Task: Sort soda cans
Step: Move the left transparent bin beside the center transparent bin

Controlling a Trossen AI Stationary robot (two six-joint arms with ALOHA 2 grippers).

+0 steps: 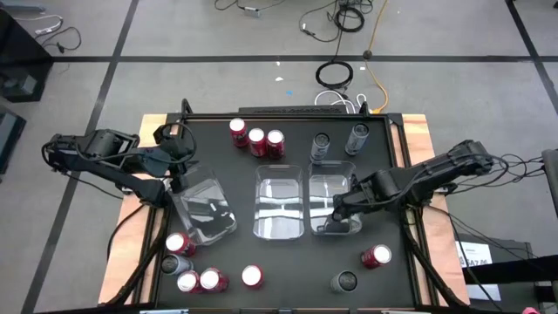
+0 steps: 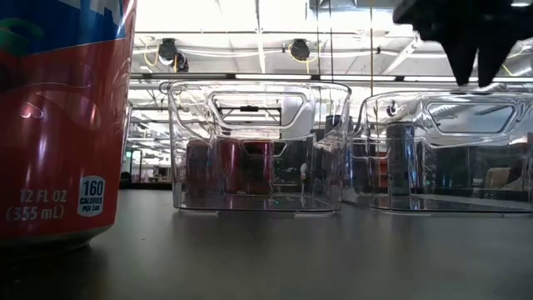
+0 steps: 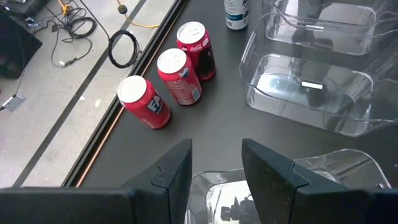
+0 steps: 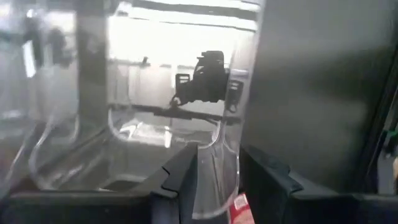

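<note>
Right gripper (image 1: pixel 336 218): at the near edge of the right clear bin (image 1: pixel 334 179); in the right wrist view its fingers (image 4: pixel 177 177) straddle the bin's wall with a small gap, parted, pinching nothing that shows.
Can by right gripper: no can stands in the bin's near end.
Left gripper (image 1: pixel 179 179): over the far corner of the tilted left bin (image 1: pixel 209 214); jaws part-open well above its rim.
Middle bin (image 1: pixel 281 202): between the other two, upright.
Far cans: three red cans (image 1: pixel 256 139) in a row at the far edge; two grey cans (image 1: pixel 338 142) right of them, behind the right bin.
Near-left cans: red and grey cluster (image 1: pixel 187 266) near the left bin's near end.
Near-right cans: one red can (image 1: pixel 377 255), one grey can (image 1: pixel 345 281), well apart from the right gripper.
Low view: a red can (image 2: pixel 62 125) fills the left foreground.
</note>
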